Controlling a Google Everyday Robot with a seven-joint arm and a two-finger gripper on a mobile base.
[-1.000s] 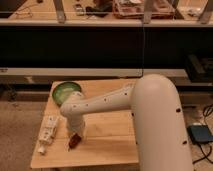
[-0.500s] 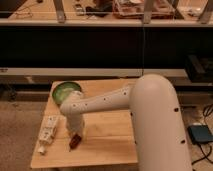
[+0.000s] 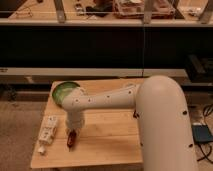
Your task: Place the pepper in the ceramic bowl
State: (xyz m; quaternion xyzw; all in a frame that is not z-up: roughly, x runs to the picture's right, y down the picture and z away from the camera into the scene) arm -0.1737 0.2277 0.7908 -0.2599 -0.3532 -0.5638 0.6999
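The pepper (image 3: 71,140) is a small dark-red chili held over the wooden table (image 3: 110,135) near its front left. My gripper (image 3: 74,129) hangs at the end of the white arm (image 3: 107,100), pointing down around the pepper's upper end. It holds the pepper. The ceramic bowl (image 3: 64,91) is round and green. It sits at the table's back left corner, partly behind the arm, with nothing visible inside it.
A white packet (image 3: 47,131) lies at the table's left edge, next to the pepper. A dark shelf unit (image 3: 100,50) runs behind the table. A blue object (image 3: 202,134) lies on the floor to the right.
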